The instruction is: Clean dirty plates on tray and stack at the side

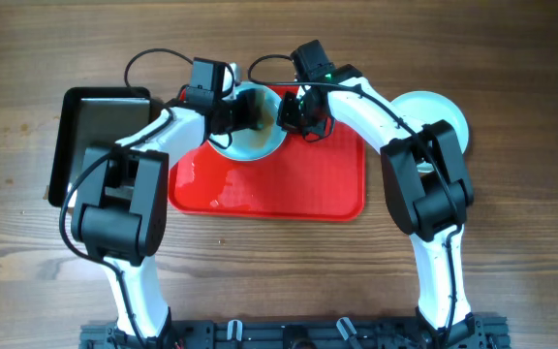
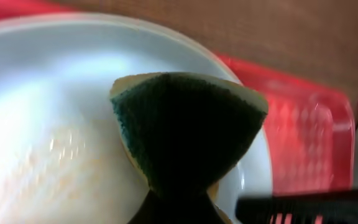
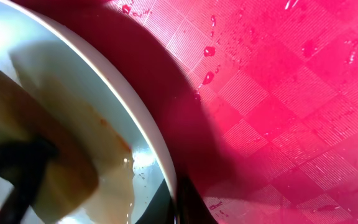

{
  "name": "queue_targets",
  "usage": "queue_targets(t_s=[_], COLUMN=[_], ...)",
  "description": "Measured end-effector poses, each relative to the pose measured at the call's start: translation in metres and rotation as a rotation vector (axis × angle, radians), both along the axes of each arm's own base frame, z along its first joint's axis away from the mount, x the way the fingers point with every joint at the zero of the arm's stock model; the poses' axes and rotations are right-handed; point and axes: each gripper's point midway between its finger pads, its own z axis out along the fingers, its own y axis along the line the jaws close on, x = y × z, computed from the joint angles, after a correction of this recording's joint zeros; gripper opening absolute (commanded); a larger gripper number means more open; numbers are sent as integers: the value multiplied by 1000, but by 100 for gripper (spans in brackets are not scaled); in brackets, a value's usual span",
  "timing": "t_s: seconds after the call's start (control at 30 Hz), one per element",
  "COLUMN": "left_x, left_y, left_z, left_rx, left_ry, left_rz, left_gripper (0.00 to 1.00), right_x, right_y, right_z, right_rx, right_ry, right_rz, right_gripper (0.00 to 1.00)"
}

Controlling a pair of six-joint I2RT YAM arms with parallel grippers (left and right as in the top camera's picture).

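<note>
A pale mint-white plate (image 1: 252, 141) is at the back edge of the red tray (image 1: 298, 189), tilted between both grippers. My left gripper (image 1: 232, 116) is shut on a green-and-yellow sponge (image 2: 185, 130) pressed onto the plate's face (image 2: 48, 124), which shows faint orange smears. My right gripper (image 1: 289, 114) is shut on the plate's right rim (image 3: 143, 124), one finger each side. Orange-brown sauce (image 3: 114, 134) streaks the plate near the rim. A second pale plate (image 1: 446, 114) lies on the table right of the tray. A third plate is not visible.
A smaller glossy black tray (image 1: 90, 136) lies left of the red tray, partly under my left arm. The red tray's floor (image 3: 278, 93) is wet with droplets. The wooden table (image 1: 511, 242) surrounds both trays.
</note>
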Motion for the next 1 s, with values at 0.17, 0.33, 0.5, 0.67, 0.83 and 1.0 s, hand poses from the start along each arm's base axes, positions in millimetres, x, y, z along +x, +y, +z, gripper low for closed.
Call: queue_targets(t_s=[0.17, 0.33, 0.5, 0.67, 0.83, 1.0], left_x=[6, 8, -4, -25, -49, -56], left_y=[-15, -21, -11, 29, 82, 89], left_z=[-4, -3, -11, -14, -13, -12], left_rx=[-38, -76, -78, -169, -281, -293], left_ry=[-10, 12, 125, 320, 458, 463], left_rz=[30, 83, 120, 159, 195, 161], left_gripper=[4, 4, 4, 4, 4, 4], right_x=[0, 0, 0, 0, 0, -4], right_y=[0, 0, 0, 0, 2, 7], right_z=[0, 0, 0, 0, 1, 0], right_rx=[-1, -1, -1, -1, 6, 8], right_ry=[-2, -2, -2, -3, -11, -10], right_rz=[3, 4, 4, 8, 25, 43], right_gripper=[4, 4, 4, 4, 4, 14])
